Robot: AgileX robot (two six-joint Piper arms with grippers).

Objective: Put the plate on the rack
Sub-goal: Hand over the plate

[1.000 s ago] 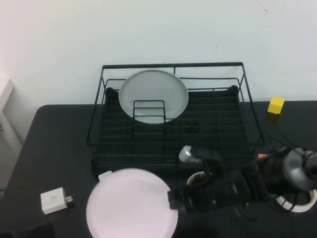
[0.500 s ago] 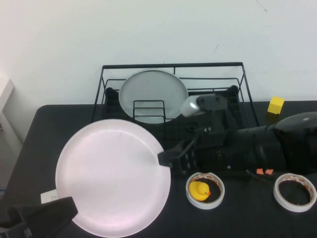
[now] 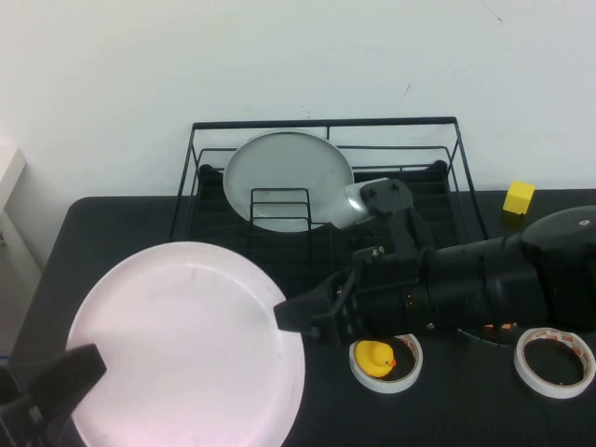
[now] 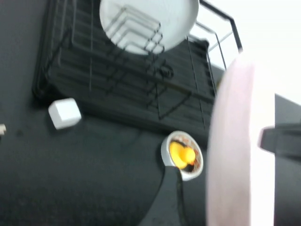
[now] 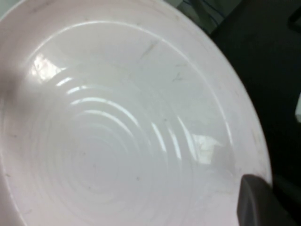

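Observation:
The pale pink plate [image 3: 186,345] hangs above the table's front left, its face turned up and well off the surface. My right gripper [image 3: 296,315] is shut on its right rim; in the right wrist view one dark finger [image 5: 258,202] lies over the plate [image 5: 117,132]. My left gripper [image 3: 65,386] sits at the plate's lower left and is open. The left wrist view shows the plate [image 4: 240,141] edge-on between its wide-spread fingers. The black wire rack [image 3: 326,122] stands behind, beyond the plate.
A grey-white plate [image 3: 289,177] leans upright in the rack's divider. A yellow duck [image 3: 375,357] sits inside a tape roll under my right arm. Another tape roll [image 3: 556,361] lies at front right, a yellow cube [image 3: 519,197] right of the rack. A white plug [image 4: 65,113] lies before the rack [image 4: 117,89].
The right gripper has lifted the pink plate off the table and carried it up and leftward. The left gripper has come in from the lower left and opened around the rim.

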